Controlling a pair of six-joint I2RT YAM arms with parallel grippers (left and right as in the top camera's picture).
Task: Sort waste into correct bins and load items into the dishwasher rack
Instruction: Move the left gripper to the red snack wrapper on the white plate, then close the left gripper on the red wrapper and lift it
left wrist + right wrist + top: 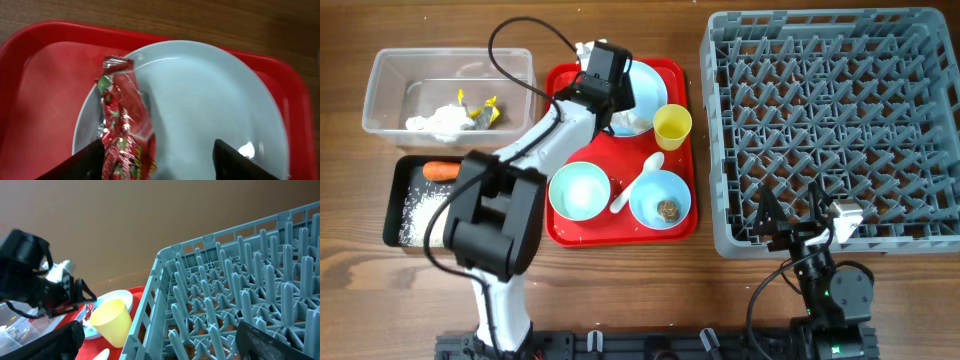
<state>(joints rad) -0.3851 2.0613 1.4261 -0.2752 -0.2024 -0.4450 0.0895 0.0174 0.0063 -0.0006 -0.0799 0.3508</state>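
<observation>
My left gripper [617, 100] is open over the round light-blue plate [210, 100] at the back of the red tray. A red wrapper [120, 125] lies on the plate's left side, between the jaws [155, 165] and close to the left finger. The clear tub [390, 85] holds tissues [438, 122] and wrappers. The black tray [395, 200] holds the carrot [441, 170] and rice [420, 212]. The pale green bowl [580, 190], spoon [640, 182], yellow cup [672, 125] and light-blue bowl with the brown lump [667, 209] sit on the red tray. My right gripper [165, 347] is open and empty at the rack's [830, 120] front-left corner.
The red serving tray [560, 225] lies between the bins and the grey rack. A white crumpled piece [626, 123] rests at the plate's front edge. My left arm reaches across the tray's left side. Bare wood table [650, 290] lies in front.
</observation>
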